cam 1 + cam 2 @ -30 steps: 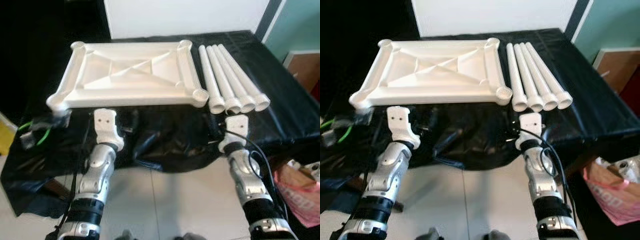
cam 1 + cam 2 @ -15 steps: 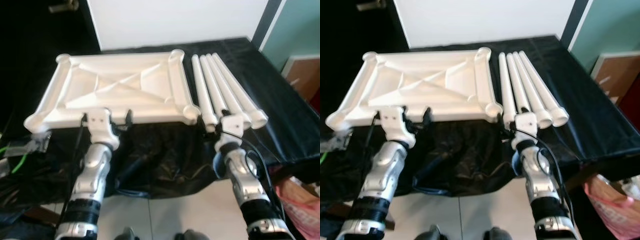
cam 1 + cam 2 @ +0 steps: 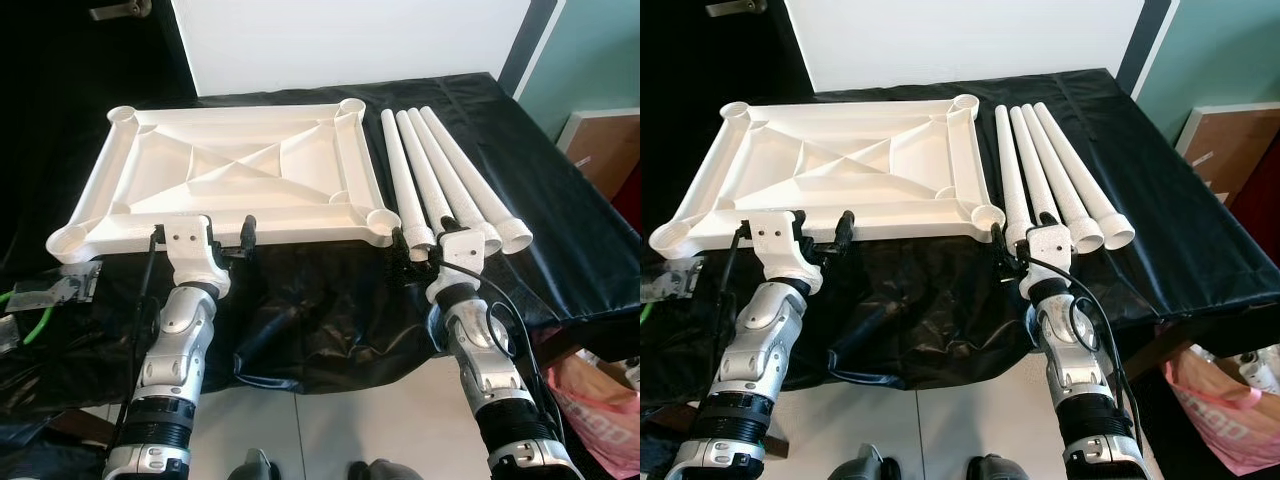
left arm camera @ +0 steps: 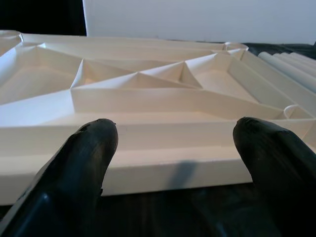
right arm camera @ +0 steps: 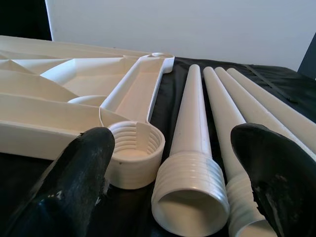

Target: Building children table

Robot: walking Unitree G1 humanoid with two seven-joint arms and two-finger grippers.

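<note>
Right wrist view: right gripper point(image 5: 170, 177) spread wide before nearest leg point(image 5: 193, 148), beside tabletop point(image 3: 230, 170) on black cloth point(image 3: 560, 210). Left gripper point(image 4: 175, 148) likewise spread at tabletop's near edge. Probably light, stiff, slick plastic; best gripped near threaded end.

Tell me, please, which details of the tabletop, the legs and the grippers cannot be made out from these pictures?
- Tabletop: lies with its ribbed side up; the side facing down is hidden.
- Four legs: the right gripper and its wrist cover some near ends in the eye views.
- Pink bag: cut off by the picture's edge.
- Left gripper: fingers open before the tabletop's near edge.
</note>
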